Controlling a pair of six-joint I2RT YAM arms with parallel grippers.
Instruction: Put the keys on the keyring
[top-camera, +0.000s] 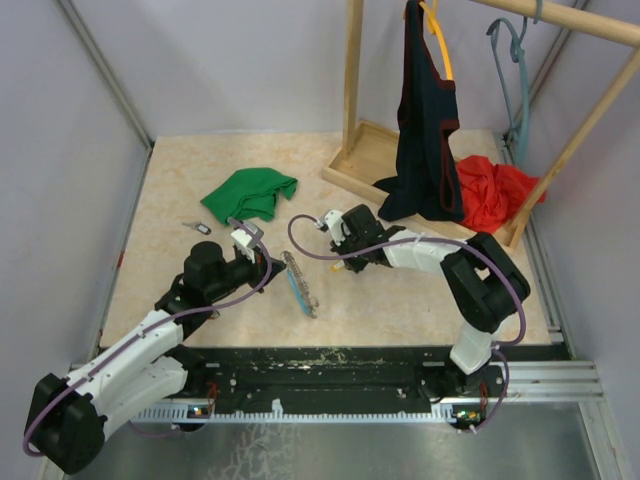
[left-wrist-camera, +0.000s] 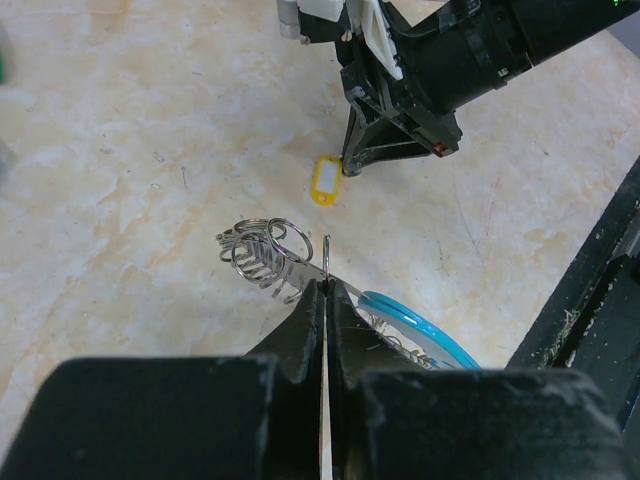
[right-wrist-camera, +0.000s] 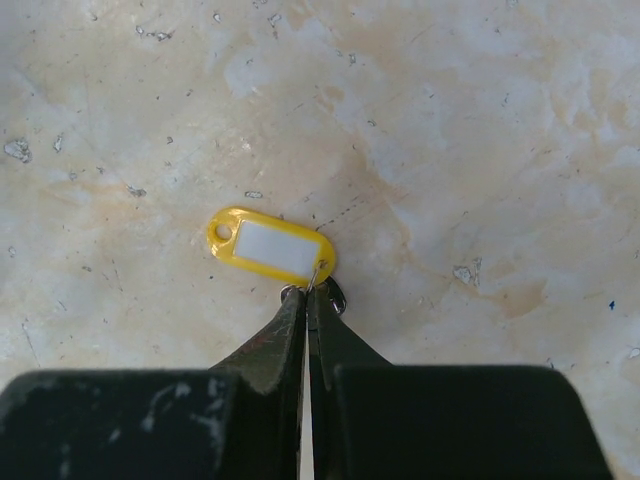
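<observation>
I've got left gripper (left-wrist-camera: 324, 287) pinching keyring (left-wrist-camera: 264, 256) at frame centre; right gripper (right-wrist-camera: 307, 296) pressed shut on yellow key (right-wrist-camera: 271, 245) ring, mid-frame.

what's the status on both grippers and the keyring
Left gripper shut on silvery chain keyring with light blue band. Right gripper shut on ring end of yellow plastic key tag, lying flat. Nothing between them; green cloth well clear.

Left gripper (left-wrist-camera: 325, 285) and right gripper (right-wrist-camera: 307, 292) both closed, right tips low.
</observation>
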